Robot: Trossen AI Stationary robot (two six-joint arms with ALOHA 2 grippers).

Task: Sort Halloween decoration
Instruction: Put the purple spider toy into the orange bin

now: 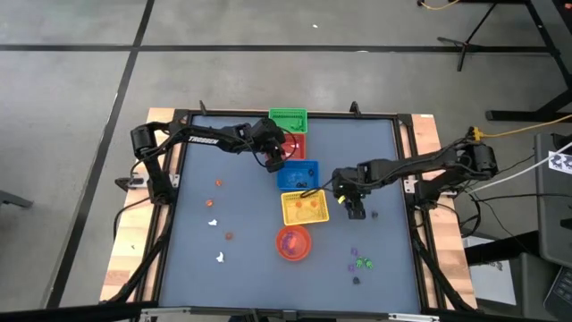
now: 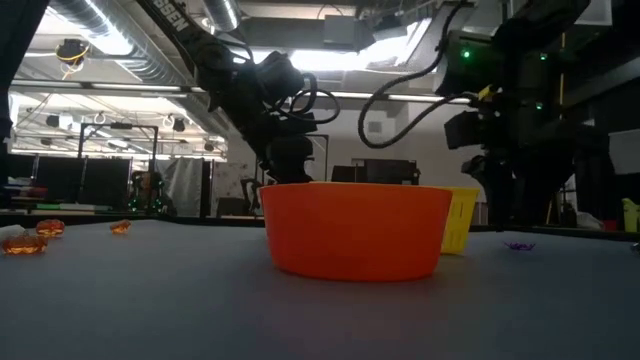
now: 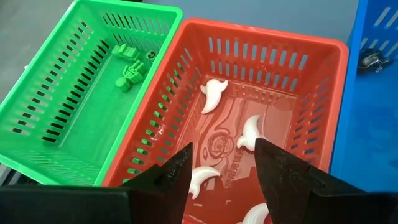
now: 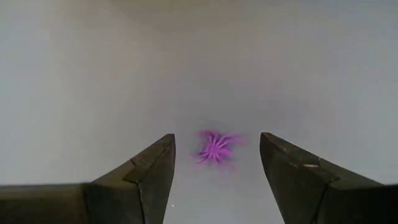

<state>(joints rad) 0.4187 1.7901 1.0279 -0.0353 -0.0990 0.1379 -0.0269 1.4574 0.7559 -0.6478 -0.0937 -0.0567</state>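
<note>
Hovering spread, left gripper [image 3: 221,165] tops red basket [image 3: 311,56]; right gripper [image 4: 216,163] straddles purple spider [image 4: 216,148].

In the low view the orange bowl [image 2: 355,230] hides most of the yellow basket [image 2: 458,220]. The left wrist view cuts off the blue basket [image 3: 373,93] at the right edge and white trinkets [image 3: 258,214] at the bottom.

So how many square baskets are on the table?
4, in a line: green basket at the far edge, red basket next, then blue basket, then yellow basket nearest the orange bowl.
</note>
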